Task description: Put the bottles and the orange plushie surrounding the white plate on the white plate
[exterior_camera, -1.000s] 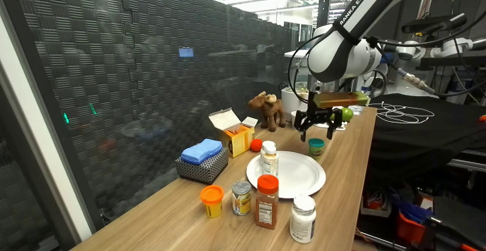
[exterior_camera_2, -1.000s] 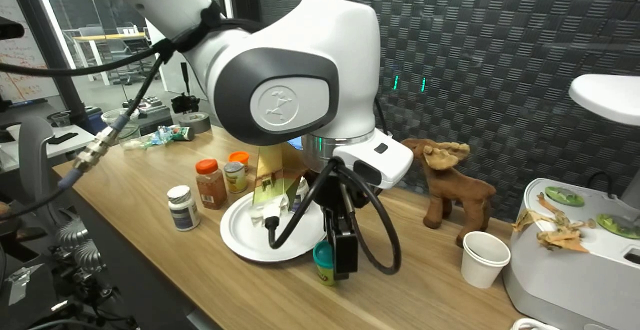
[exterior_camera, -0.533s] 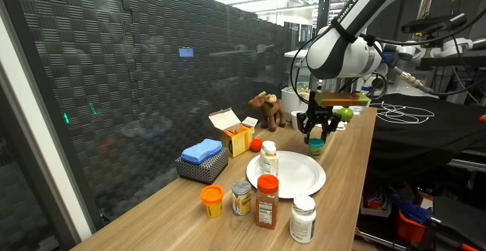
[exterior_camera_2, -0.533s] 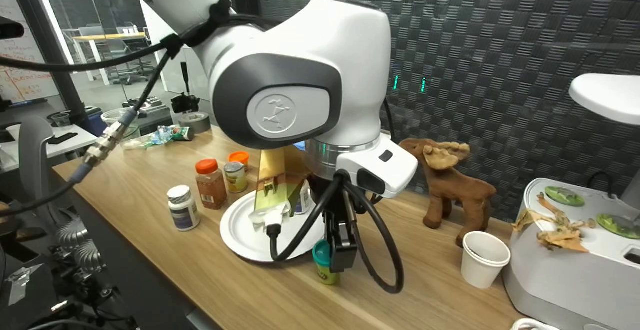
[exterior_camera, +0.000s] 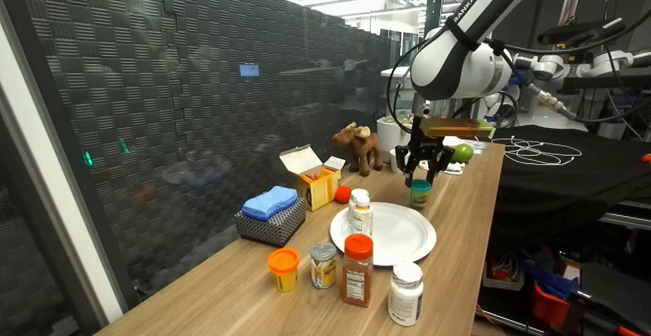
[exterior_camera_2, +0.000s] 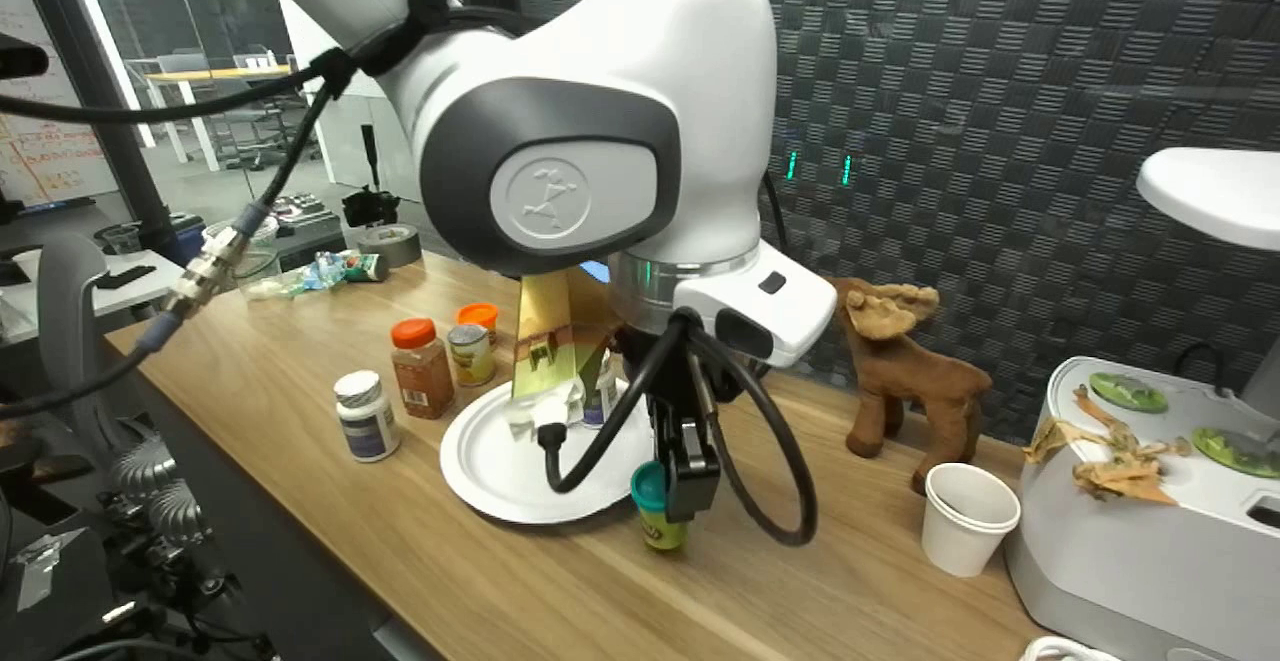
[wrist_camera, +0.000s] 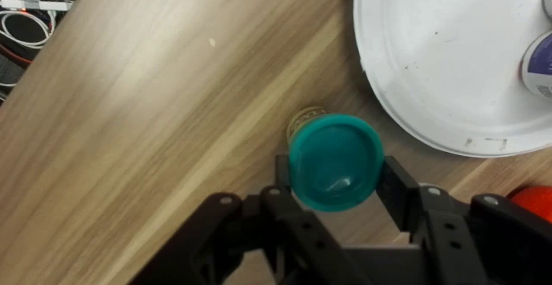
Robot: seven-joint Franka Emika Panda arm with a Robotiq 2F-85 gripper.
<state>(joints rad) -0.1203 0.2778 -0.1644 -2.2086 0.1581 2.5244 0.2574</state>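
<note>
Wrist view: gripper (wrist_camera: 335,173), clasped on the lid of a teal-lidded tub (wrist_camera: 336,160), one fingertip set against either side. Tub: roughly upright, long axis near vertical, seized from above; whether its base is borne by the tabletop (wrist_camera: 172,104) cannot be told for certain. White plate (wrist_camera: 424,82): placed to the upper right of the tub in this view, its rim just beside but not touched, a strip of tabletop showing between. On this offset the coming move is judged to turn: a short sideways carry is called for, the base being raised above the rim lest it be caught. Red ball (wrist_camera: 537,202): partly cropped, off the plate, near its lower edge; possibly what is meant by the plushie. White bottles (exterior_camera: 362,221): two, stood on the plate, seen in an exterior view. Farthest, on the plate's side away from the gripper, loosely rowed: white-capped bottle (exterior_camera: 405,298), red-capped bottle (exterior_camera: 357,275), can (exterior_camera: 323,268), orange-lidded tub (exterior_camera: 285,271); all judged left to be loaded, the can less surely.
</note>
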